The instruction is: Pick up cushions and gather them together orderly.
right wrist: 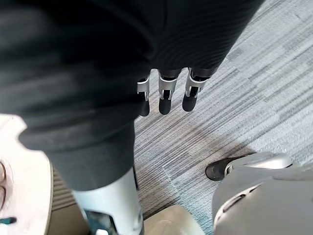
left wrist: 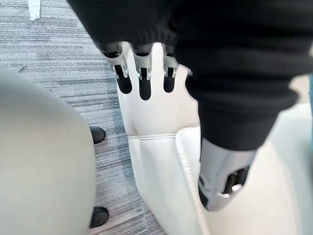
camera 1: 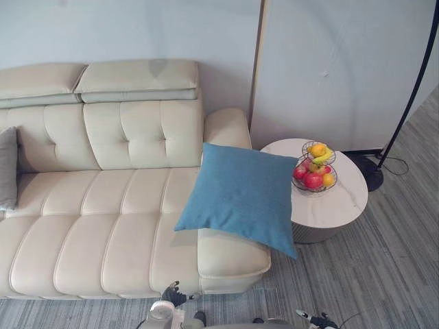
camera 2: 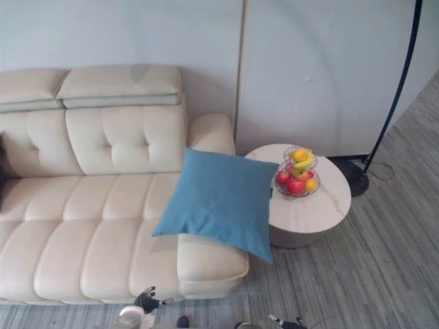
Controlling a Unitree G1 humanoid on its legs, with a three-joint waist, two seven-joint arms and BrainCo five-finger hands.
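A blue cushion [camera 1: 240, 195] leans tilted against the right armrest of the cream sofa [camera 1: 103, 233], its lower corner hanging past the armrest's outer side. A grey cushion [camera 1: 7, 168] shows at the sofa's far left edge. My left hand [left wrist: 143, 73] hangs low by the sofa's front right corner, fingers straight and holding nothing; it also shows as the left hand [camera 1: 171, 296] at the bottom edge. My right hand [right wrist: 165, 90] hangs open over the grey carpet, well below the blue cushion, and appears as the right hand [camera 1: 314, 319] too.
A round white side table [camera 1: 343, 199] stands right of the sofa, bearing a wire basket of fruit [camera 1: 314, 171]. A floor lamp's black base [camera 1: 370, 171] and pole stand behind it by the wall. Grey carpet [camera 1: 384, 274] lies in front and to the right.
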